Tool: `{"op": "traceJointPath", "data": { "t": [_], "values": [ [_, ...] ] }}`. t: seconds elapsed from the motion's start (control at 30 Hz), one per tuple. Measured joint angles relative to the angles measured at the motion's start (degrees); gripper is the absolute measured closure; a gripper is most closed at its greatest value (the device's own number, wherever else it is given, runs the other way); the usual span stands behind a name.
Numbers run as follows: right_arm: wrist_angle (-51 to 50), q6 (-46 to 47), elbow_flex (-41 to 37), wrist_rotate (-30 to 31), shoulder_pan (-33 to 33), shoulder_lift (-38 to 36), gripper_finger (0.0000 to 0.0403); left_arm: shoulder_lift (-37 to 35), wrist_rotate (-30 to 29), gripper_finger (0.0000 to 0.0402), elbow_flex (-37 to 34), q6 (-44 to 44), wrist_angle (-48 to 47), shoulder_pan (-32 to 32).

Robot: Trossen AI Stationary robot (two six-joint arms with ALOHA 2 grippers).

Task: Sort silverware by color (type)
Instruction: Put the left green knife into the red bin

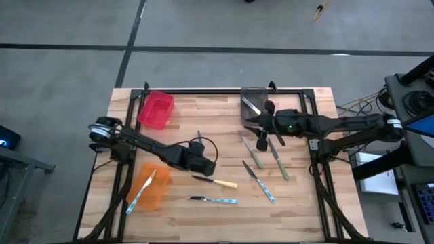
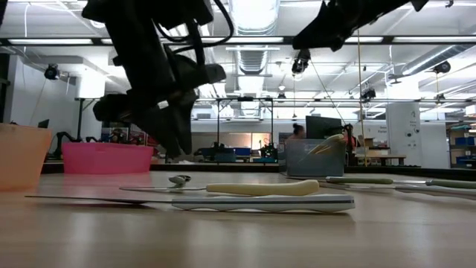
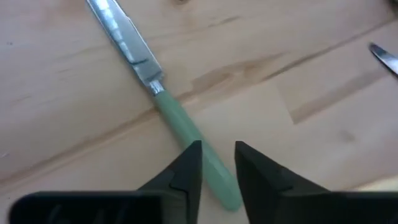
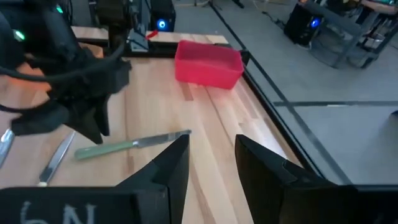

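Overhead, red bin (image 1: 156,110) far left, orange bin (image 1: 148,187) w/ blue-handled knife (image 1: 142,190), grey bin (image 1: 253,99) w/ a knife; other knives (image 1: 260,181) loose on wood table (image 1: 298,210). Left pincer (image 1: 207,165) mid-table, right pincer (image 1: 261,134) by grey bin. Low view: ceiling lights. Left wrist: fingers narrowly apart astride green-handled knife (image 3: 186,127). Right wrist: pincer (image 4: 208,162) part open, empty.

green-handled knife (image 3: 186,127) blade tip cut off by edge, handle end visible between left tool (image 3: 217,171) fingers
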Motion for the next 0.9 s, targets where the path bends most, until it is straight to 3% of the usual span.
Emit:
{"op": "traceJointPath", "data": {
  "t": [0.23,0.4,0.9],
  "values": [
    [-0.1,-2.6,-0.5,0.0,0.0,-1.1,0.0282,3.8,-0.3,0.0243,1.4,-0.6,-0.5,2.4],
    [-0.1,-4.4,-0.7,0.0,-0.3,-0.6,0.0282,6.4,-1.8,0.0214,2.3,-0.6,-0.6,2.9],
    [-0.1,-2.7,-1.5,0.0,-4.9,-0.6,0.0282,9.6,-3.1,0.0248,2.7,-2.2,-2.1,3.4]
  ]
}}
